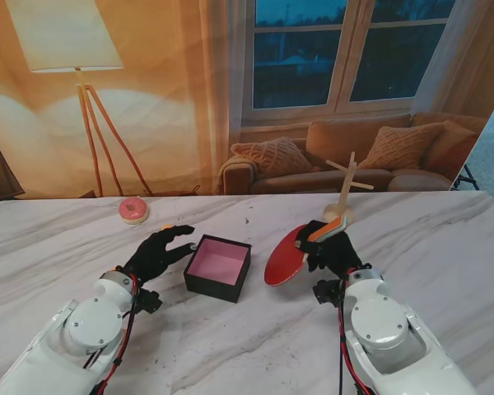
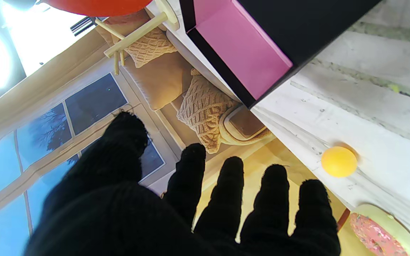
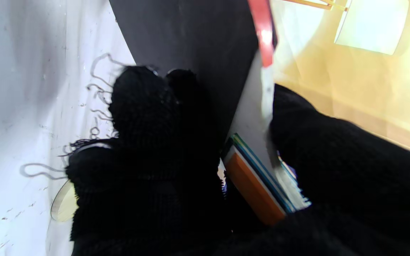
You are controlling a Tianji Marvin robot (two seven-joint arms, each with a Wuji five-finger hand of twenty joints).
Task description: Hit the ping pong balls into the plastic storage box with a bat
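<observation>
Black-gloved left robot hand (image 1: 158, 253) is empty, fingers spread, just left of the storage box (image 1: 219, 267). Right robot hand (image 1: 333, 247) clasps the bat (image 1: 290, 257) by its orange handle; the red blade tilts toward the box's right side. 1 orange ping pong ball (image 2: 338, 161) rests on the marble surface (image 1: 445, 247) just beyond the left fingertips, near the box. Judgement: the ball is light, rigid and rolls freely; a soft tap suffices. Farther left lies a pink doughnut (image 1: 133, 210).
</observation>
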